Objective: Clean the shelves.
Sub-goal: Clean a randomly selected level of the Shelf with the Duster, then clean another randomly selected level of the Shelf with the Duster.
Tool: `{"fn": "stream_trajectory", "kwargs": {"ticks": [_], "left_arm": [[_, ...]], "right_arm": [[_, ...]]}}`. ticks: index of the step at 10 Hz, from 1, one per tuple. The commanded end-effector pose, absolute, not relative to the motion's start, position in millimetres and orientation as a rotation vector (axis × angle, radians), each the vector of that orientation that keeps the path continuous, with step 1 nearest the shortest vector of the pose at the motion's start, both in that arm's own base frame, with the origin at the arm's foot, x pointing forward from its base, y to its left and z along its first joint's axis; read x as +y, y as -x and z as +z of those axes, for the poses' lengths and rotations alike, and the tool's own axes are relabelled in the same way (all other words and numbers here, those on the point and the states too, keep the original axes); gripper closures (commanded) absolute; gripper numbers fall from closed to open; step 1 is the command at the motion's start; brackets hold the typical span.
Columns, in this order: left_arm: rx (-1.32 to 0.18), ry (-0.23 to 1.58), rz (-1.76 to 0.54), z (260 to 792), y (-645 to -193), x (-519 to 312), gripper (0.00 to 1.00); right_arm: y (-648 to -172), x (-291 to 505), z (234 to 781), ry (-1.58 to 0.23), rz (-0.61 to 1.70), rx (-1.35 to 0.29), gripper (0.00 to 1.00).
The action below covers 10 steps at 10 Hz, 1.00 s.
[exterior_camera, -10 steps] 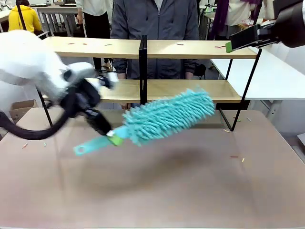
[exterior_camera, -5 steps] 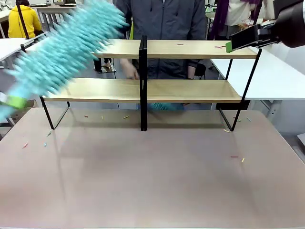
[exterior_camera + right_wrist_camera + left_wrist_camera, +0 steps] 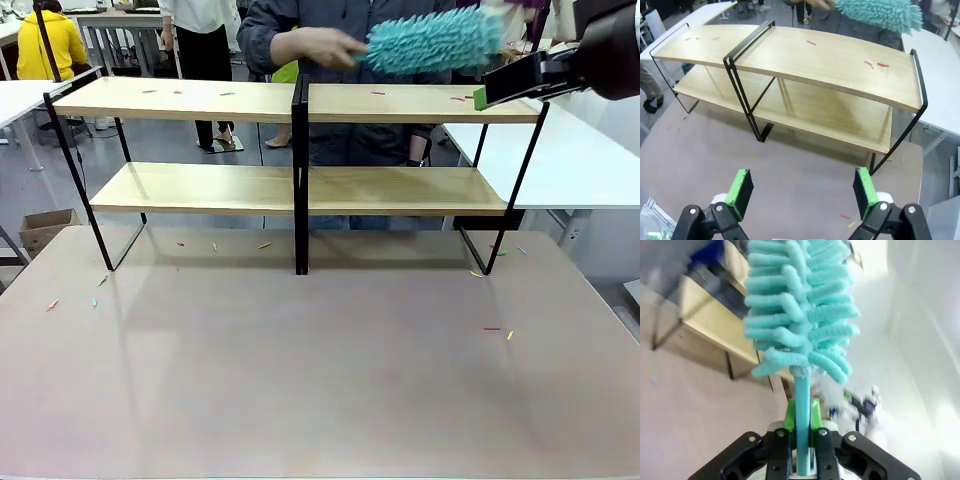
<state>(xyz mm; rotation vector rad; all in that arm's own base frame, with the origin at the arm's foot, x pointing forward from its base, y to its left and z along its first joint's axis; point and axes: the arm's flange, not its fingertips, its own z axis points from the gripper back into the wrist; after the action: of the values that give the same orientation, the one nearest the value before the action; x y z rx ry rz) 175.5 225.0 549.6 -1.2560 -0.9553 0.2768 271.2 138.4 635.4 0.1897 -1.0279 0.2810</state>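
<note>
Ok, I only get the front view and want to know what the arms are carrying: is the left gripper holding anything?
Observer: Yes. The left gripper is shut on a teal duster, gripping its handle, with the head pointing away from it.
Operator: And the other one, open or shut?
Observer: Open. The right gripper has its pads wide apart with nothing between them, facing the shelves.

duster (image 3: 800, 315): tip cut off at top | shelves (image 3: 710, 325): partly behind duster | bits (image 3: 875, 64): too small to tell
</note>
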Motion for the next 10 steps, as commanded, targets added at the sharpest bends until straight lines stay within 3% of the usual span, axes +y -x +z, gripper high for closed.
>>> {"fn": "stream_trajectory", "kwargs": {"ticks": [1,2,10], "left_arm": [[-1.269,1.406,0.981,500.6,-199.4,202.1,0.87],[-0.955,1.256,0.277,549.6,-175.5,225.0,0.87],[-0.955,1.256,0.277,549.6,-175.5,225.0,0.87]], "right_arm": [[-271.3,138.2,636.1,-0.193,0.28,-1.029,0.0],[-271.3,138.2,636.1,-0.193,0.28,-1.029,0.0],[-271.3,138.2,636.1,-0.193,0.28,-1.029,0.0]]}}
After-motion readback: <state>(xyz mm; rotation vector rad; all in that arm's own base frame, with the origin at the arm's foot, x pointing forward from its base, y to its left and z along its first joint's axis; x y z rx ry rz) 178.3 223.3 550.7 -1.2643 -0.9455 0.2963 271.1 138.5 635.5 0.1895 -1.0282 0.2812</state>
